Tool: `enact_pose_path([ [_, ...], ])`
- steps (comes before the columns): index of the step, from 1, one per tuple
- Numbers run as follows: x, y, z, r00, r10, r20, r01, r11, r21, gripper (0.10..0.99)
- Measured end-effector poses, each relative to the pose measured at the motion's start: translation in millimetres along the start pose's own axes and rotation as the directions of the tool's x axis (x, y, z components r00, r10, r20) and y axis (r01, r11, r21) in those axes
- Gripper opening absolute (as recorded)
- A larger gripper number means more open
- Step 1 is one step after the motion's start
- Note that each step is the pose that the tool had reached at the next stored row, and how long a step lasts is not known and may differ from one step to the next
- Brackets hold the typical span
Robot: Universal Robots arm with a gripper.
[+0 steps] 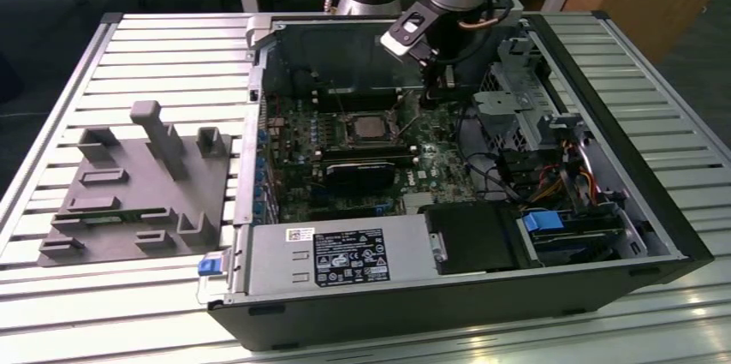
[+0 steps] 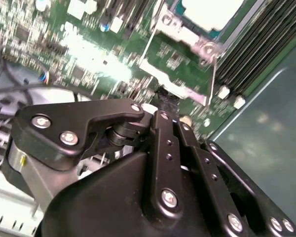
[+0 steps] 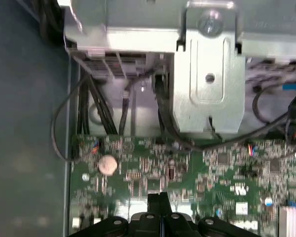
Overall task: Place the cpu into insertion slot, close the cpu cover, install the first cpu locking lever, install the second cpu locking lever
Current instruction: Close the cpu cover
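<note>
The cpu (image 1: 369, 127) lies flat in the insertion slot (image 1: 342, 130) on the green motherboard (image 1: 440, 154), its pale metal top showing. The silvery cpu cover (image 2: 180, 32) lies down around the cpu (image 2: 212, 12). Thin metal locking levers (image 2: 214, 79) run along the socket's sides. My gripper (image 1: 433, 98) hangs low over the board, just off the socket on the exterior view's right. Its black fingers (image 3: 160, 197) are pressed together with nothing between them. In the second wrist view the gripper (image 2: 165, 101) ends close to a bright metal strip (image 2: 173, 88) at the socket's edge; whether they touch I cannot tell.
A black heatsink block (image 1: 354, 174) sits in front of the socket, with the power supply (image 1: 331, 257) nearer. A metal drive cage (image 1: 514, 107) and loose cables (image 1: 514, 177) crowd the exterior view's right. A grey fixture (image 1: 137, 184) stands outside the case. A coin battery (image 3: 107, 164) sits on the board.
</note>
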State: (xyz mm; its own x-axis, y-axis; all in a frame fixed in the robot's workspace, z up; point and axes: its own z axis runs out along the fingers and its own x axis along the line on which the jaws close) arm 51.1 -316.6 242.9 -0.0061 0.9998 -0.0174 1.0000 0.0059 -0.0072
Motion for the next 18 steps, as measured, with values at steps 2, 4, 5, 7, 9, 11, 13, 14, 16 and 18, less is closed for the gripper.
enact_pose_path([
  [2,0.0,0.0,-0.1,1.0000,0.000,0.0003,0.000,0.9999,0.012,0.102],
  [4,0.0,0.0,0.0,1.0000,0.000,0.0002,0.000,0.9999,0.012,0.102],
  [5,0.0,0.0,0.0,1.0000,0.000,0.0002,0.000,0.9999,0.012,0.102],
  [7,0.0,-0.4,0.1,1.0000,0.000,0.0000,0.000,0.9999,0.012,0.102],
  [9,0.1,-2.8,0.1,1.0000,0.000,0.0000,0.000,0.9999,0.011,0.102],
  [11,0.1,-7.2,0.1,1.0000,0.000,0.0000,0.000,1.0000,0.009,0.102],
  [13,0.1,-12.9,0.1,1.0000,0.000,0.0000,0.000,1.0000,0.005,0.102],
  [14,0.1,-16.1,0.2,1.0000,0.000,0.0001,0.000,1.0000,0.003,0.102],
  [16,0.1,-22.9,0.2,1.0000,0.000,0.0002,0.000,1.0000,-0.001,0.102],
  [18,0.1,-29.3,0.2,1.0000,0.000,0.0003,0.000,1.0000,-0.006,0.102],
])
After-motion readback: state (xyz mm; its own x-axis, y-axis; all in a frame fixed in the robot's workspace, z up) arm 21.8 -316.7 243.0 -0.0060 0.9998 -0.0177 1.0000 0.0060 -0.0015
